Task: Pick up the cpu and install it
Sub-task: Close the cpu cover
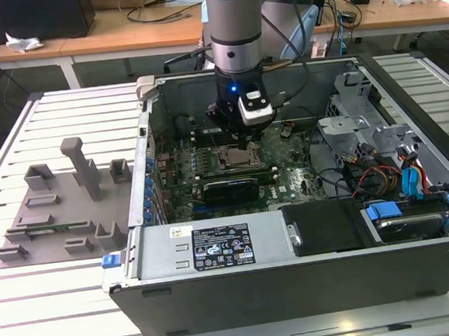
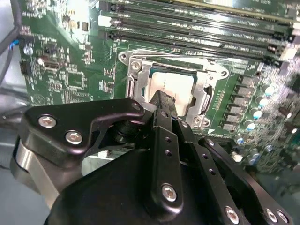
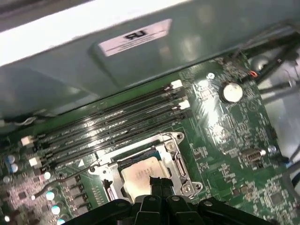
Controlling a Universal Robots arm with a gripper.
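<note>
The cpu (image 2: 176, 86) is a pale silvery square lying flat inside the metal-framed socket (image 2: 202, 89) on the green motherboard. In the first wrist view the cpu (image 3: 137, 176) sits within the socket frame (image 3: 177, 161), just past the fingertips. In the exterior view the cpu (image 1: 235, 157) lies in the open computer case, directly under the arm. My gripper (image 1: 243, 142) hangs straight over it. Its black fingers come together to a narrow tip (image 2: 161, 99) over the near edge of the chip, with nothing between them. Whether the tip touches the chip I cannot tell.
Black memory slots (image 3: 108, 126) run alongside the socket. A long black expansion card (image 1: 230, 189) lies just in front of it. Cables (image 1: 381, 175) and a drive bay (image 1: 415, 215) crowd the exterior view's right. A grey parts fixture (image 1: 56, 208) sits outside the case (image 1: 145, 197).
</note>
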